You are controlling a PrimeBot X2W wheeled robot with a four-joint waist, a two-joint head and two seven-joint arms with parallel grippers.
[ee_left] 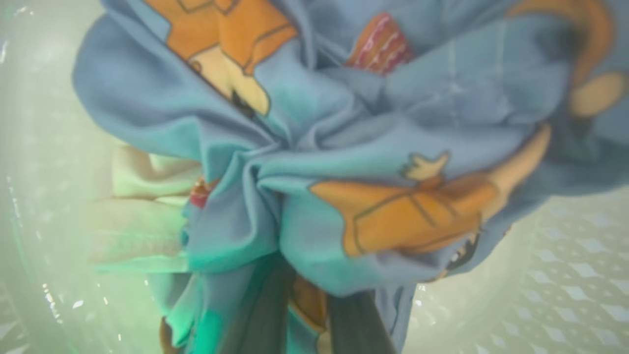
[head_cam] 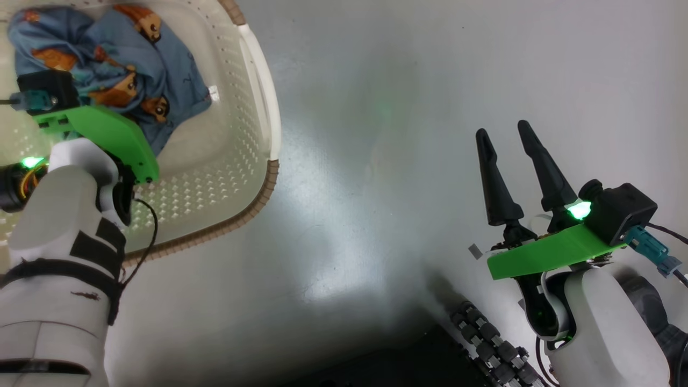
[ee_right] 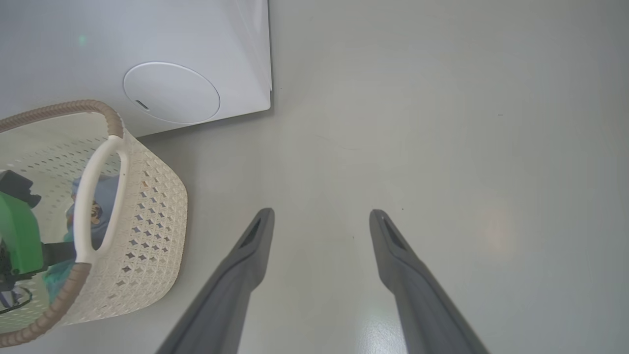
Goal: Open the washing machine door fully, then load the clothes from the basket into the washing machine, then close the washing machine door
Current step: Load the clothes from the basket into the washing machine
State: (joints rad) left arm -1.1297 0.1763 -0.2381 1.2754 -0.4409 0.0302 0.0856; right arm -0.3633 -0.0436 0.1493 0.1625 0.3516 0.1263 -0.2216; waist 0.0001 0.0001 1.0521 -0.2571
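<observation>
Glossy pale grey floor (head_cam: 376, 161) spreads under everything and throws back soft glare. At the left stands the basket (head_cam: 267, 91), rounded cream plastic pierced with rows of small diamond holes, with a brown woven-look rim and a smooth white handle. Inside the basket lie the clothes (head_cam: 107, 59), a crumpled soft bundle of light blue cloth printed with orange-brown cartoon figures. The left gripper (ee_left: 308, 300) is down in the basket, its dark fingers (ee_left: 356, 327) pinched on a gathered fold of the clothes. Just beside the basket, the washing machine (ee_right: 236, 59) shows a smooth white corner with a round flap (ee_right: 172, 91). Well right of the basket, the right gripper (head_cam: 502, 128) hangs over the floor, its two tapered matte black fingers spread apart.
</observation>
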